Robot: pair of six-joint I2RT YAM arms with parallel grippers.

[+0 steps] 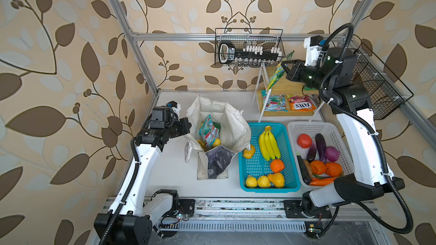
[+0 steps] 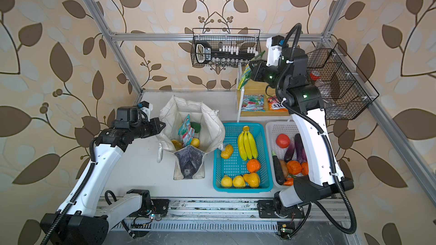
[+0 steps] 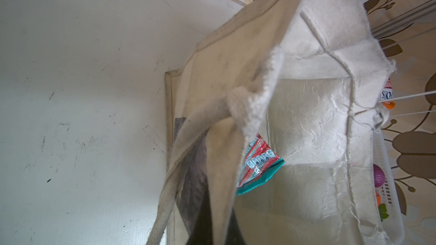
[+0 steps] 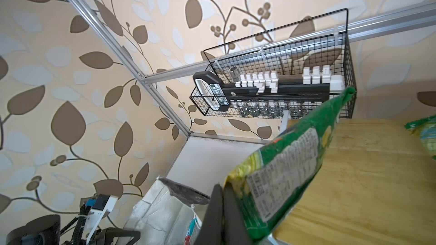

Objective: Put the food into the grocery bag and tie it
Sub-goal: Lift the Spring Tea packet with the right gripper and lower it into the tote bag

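Right gripper (image 1: 286, 66) clenched on a glossy yellow-green snack packet (image 1: 278, 74) above the pale wooden shelf (image 4: 368, 173).

The packet looks light, crinkly and slippery, best pinched at its flat sealed edge. The left gripper (image 1: 187, 126), closed, seems to pinch the rim of the off-white canvas grocery bag (image 1: 232, 127) standing open mid-table. The right wrist view shows the grip on the packet's bottom corner; both top views show instead a teal-red packet (image 2: 186, 131) already inside.

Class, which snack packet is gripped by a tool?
The yellow-green packet, pinched by the right tool above the wooden shelf; the others lie ungripped.
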